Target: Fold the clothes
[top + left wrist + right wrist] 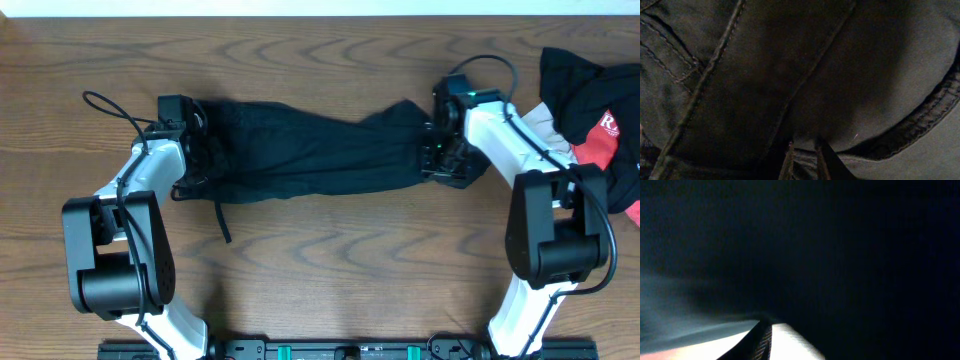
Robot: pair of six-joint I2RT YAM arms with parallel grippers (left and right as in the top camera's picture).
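Nearest us, toward 6 o'clock, the wooden table [330, 260] showed between the two arm bases. A little further out, at about 8 o'clock, the thin drawstring [222, 218] trailed off the near edge of the clothes [300, 150] onto the wood. The clothes lay stretched across the middle of the table from 9 o'clock to 3 o'clock, with one corner ruffled up at the right end.

The left gripper [805, 159] sat at the 9 o'clock end. In its wrist view the fingers stood narrow, with seamed black cloth pinched between them. The right gripper [432, 150] sat on the 3 o'clock end. Its wrist view was dark and smeared and showed only one finger, so we could not tell whether it was pinching the cloth or merely pressing into it.

We judged the step in hand to be pulling the right end outward to straighten the clothes while the left end was held. To fold them well afterwards, we would confirm the right hold before lifting. We would raise both ends level so the middle did not drag, and carry one end straight along the length so the edges met. The drawstring should go inside the fold, and the cloth should be set down before release.

Furthest out, at 2 o'clock, a black-and-red garment [600, 110] lay heaped behind the right arm, well apart from the clothes. We would keep the fold away from it.
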